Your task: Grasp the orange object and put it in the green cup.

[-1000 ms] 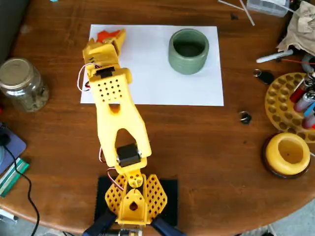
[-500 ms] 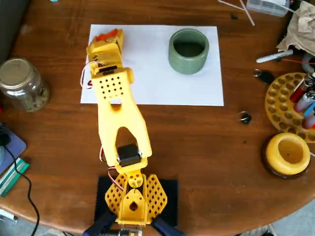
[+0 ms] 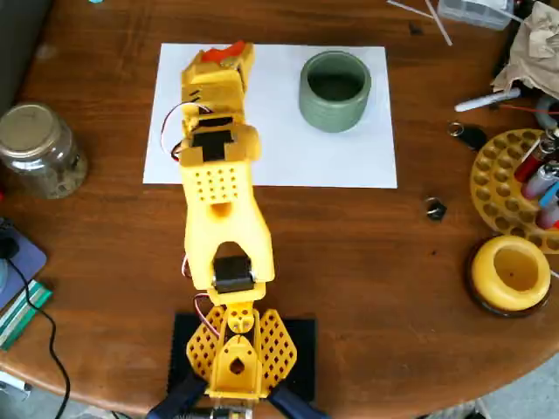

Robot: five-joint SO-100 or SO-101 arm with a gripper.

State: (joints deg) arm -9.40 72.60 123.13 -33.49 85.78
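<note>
Since half a second ago:
arm: swung right, toward the green cup (image 3: 335,90)
gripper (image 3: 225,57): clamped on the orange object (image 3: 224,54), carried above the white paper (image 3: 288,148)
cup: unmoved, on the paper's right part

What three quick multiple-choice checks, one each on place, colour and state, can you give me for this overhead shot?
1. The green cup stands on:
A. white paper
B. bare wood
C. the black base

2. The piece at the fingers is:
A. blue
B. orange
C. green

3. The cup's inside looks:
A. stuffed with pens
B. holding the orange piece
C. dark and hollow

Key: 1 A, the cup sits within the white paper. 2 B, the orange object shows at the gripper tip. 3 C, only a dark hollow shows inside the rim.
</note>
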